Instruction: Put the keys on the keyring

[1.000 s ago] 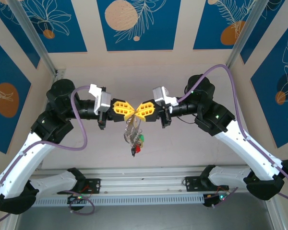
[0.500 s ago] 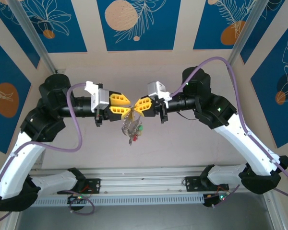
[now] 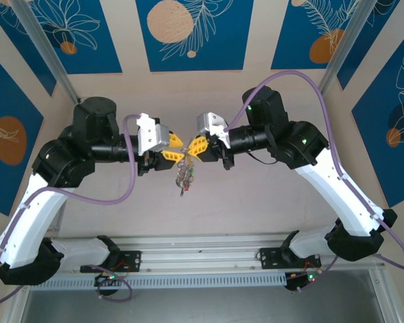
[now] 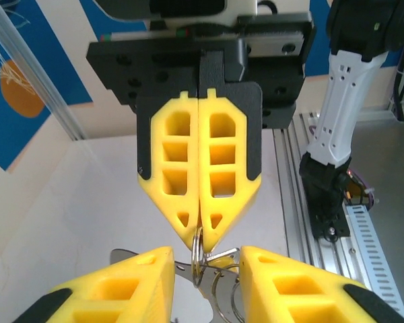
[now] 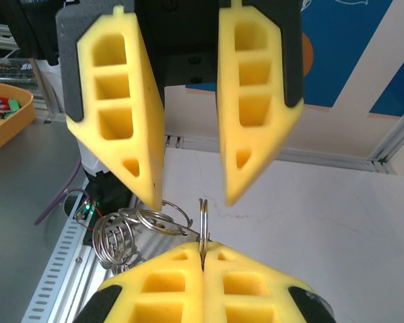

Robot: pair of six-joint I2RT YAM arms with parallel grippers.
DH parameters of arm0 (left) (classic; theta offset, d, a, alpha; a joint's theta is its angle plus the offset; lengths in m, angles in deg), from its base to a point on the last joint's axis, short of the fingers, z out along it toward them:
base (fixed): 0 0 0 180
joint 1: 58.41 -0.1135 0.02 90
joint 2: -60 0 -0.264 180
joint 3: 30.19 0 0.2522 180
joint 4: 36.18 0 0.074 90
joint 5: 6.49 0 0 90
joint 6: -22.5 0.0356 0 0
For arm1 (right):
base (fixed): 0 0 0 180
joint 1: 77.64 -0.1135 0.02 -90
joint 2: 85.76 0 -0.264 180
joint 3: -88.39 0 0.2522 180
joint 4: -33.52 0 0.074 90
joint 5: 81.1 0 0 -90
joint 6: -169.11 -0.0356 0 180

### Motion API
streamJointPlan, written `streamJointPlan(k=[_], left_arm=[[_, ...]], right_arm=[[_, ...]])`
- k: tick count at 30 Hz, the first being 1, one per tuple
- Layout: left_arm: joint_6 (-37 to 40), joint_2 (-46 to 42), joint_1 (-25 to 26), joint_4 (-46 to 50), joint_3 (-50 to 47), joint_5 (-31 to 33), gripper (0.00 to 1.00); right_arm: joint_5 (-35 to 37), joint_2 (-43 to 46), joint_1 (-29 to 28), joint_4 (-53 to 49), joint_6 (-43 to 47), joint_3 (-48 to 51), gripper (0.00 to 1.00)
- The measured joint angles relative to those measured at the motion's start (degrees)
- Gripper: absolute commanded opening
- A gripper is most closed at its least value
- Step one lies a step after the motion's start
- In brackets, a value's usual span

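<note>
Pinching the stiff, likely slippery keyring [image 5: 203, 219] at its six o'clock rim, the right gripper [image 5: 203, 254] clamps tight; the left gripper [image 5: 190, 196], fingers partly spread, holds nothing.

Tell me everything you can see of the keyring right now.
The keyring is a thin, silvery wire loop, seen edge-on. The shut right hand pinches one edge; the rest juts into the gap of the open left hand, touching neither finger. It is held in the air, with other rings and the keys hanging below.
</note>
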Motion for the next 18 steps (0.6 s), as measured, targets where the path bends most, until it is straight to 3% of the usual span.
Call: streamJointPlan(k=[18], left_arm=[[1.5, 1.6, 0.9, 3.2, 1.0, 1.3, 0.28]], right_arm=[[0.2, -2.6, -1.1, -4.4, 0.9, -2.7, 0.00]])
